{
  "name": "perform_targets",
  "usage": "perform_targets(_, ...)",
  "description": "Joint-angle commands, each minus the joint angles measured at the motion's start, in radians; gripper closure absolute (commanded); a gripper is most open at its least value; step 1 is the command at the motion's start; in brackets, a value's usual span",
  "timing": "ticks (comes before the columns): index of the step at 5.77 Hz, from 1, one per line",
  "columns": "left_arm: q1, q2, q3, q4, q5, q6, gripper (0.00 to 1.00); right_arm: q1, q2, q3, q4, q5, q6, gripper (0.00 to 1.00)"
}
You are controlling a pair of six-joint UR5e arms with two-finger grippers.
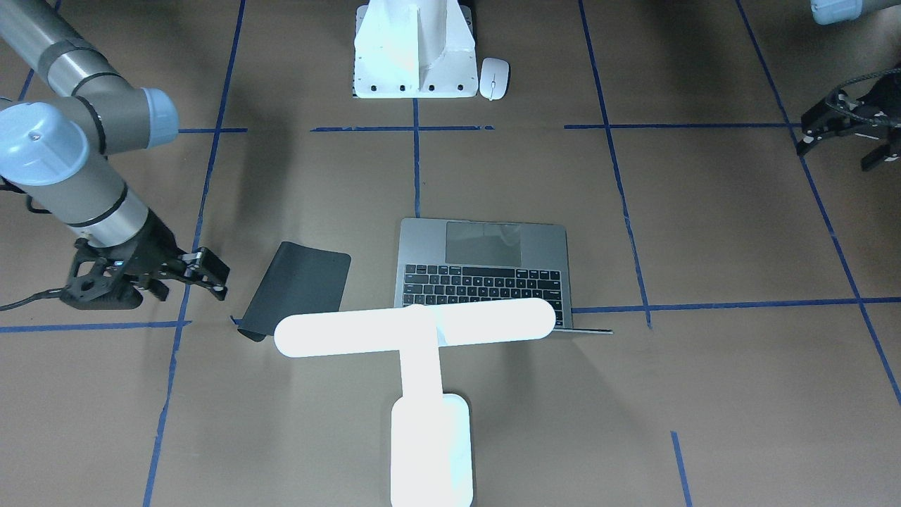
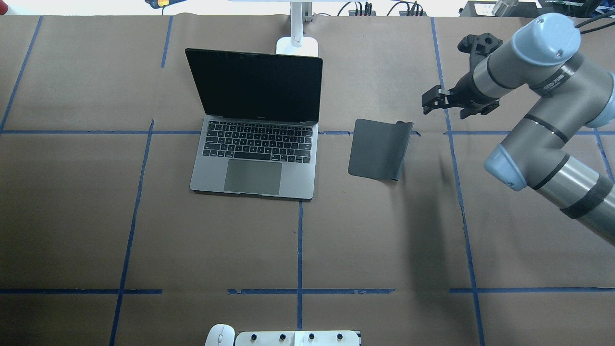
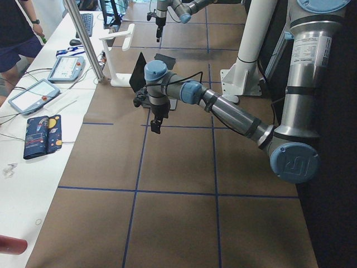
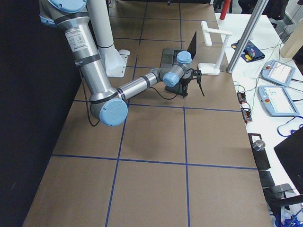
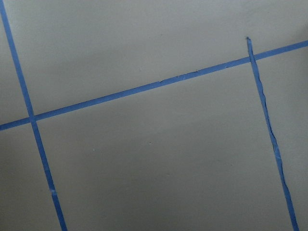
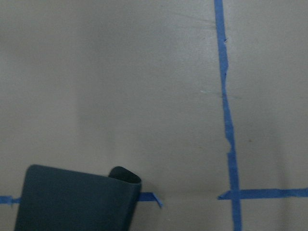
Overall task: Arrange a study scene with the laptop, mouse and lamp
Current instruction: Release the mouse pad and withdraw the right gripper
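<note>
Right tool hangs over the counter, fingers spread, nothing between them. Black mat lies just beside it, the corner nearest the tool curled up. The mat sits between this tool and the laptop. Laptop open, screen dark, flat on the counter. Lamp unlit, standing behind the laptop's screen. Mouse just beside the white pedestal, well apart from both tools. Left tool also spread and empty, well out on the laptop's other side.
</note>
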Motion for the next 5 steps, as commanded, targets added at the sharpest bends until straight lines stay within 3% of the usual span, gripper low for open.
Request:
perform_targets(1, 0.183, -0.018, -0.067, -0.051, 0.038, -0.239, 0.0, 0.128, -0.088, 0.122, -0.263, 0.006, -0.43, 0.0)
perform_targets(3, 0.406, -0.019, -0.131, -0.163, 0.221, -0.559, 0.0, 0.383, -0.314, 0.138, -0.246, 0.16, -0.885, 0.0)
perform_targets(5, 0.661, -0.018, -0.179, -0.237, 0.426, -0.835, 0.0, 0.552, -0.493, 0.135, -0.246, 0.181, -1.161, 0.0)
